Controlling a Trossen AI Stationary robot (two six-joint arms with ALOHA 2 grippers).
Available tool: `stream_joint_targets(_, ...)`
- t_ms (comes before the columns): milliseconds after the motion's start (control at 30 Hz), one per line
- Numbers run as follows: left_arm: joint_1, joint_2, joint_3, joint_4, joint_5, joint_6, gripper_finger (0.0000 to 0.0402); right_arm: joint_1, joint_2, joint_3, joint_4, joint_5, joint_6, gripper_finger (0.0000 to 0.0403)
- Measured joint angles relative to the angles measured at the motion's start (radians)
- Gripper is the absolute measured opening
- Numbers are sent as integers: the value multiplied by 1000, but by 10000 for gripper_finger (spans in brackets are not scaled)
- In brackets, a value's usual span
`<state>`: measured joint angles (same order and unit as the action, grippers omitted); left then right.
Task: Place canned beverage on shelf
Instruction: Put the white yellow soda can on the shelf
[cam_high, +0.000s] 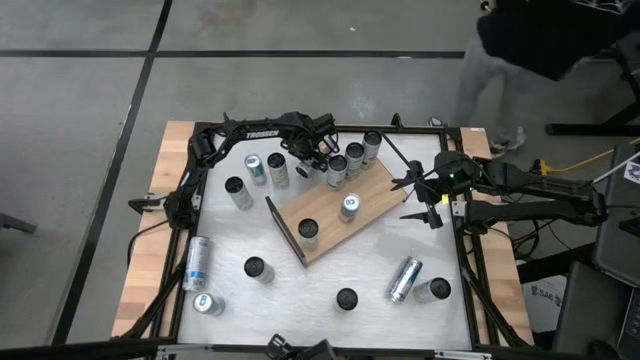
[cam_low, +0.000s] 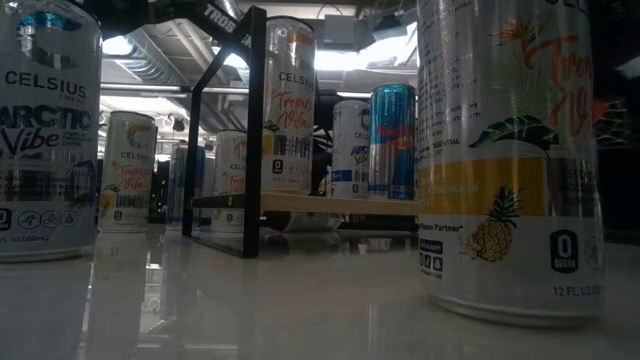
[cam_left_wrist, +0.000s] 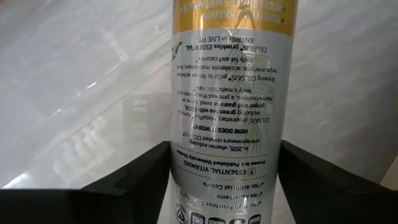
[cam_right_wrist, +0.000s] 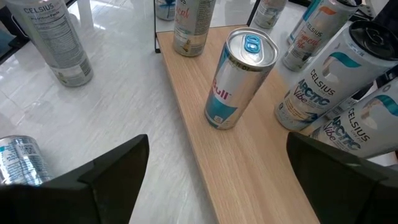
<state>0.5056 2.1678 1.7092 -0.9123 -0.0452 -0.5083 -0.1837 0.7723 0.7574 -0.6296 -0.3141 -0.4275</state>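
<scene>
A tall can (cam_low: 50, 130) reads "CELSIUS ARCTIC Vibe". A blue-silver can (cam_right_wrist: 239, 78) on the shelf (cam_right_wrist: 249, 168) reads "Bull". Another can (cam_left_wrist: 230, 112) reads "ESSENTIAL VITAMINS".

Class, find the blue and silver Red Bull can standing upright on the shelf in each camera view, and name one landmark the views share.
High view: the Red Bull can stands mid-board on the shelf.
Low view: on the shelf board, right of centre.
Left wrist view: not in it; a Celsius can fills the picture.
Right wrist view: centre, on the board.
Shared landmark: the light wood shelf board.
</scene>
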Motion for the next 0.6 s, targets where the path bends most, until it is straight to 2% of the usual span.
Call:
stream_joint_targets(200,-1,1,0,1,-17,-2,277,0,0,0,0,0,-1,370)
stream_joint_targets(600,6,3,-1,6,-26,29,281,0,0,0,0,0,-1,370)
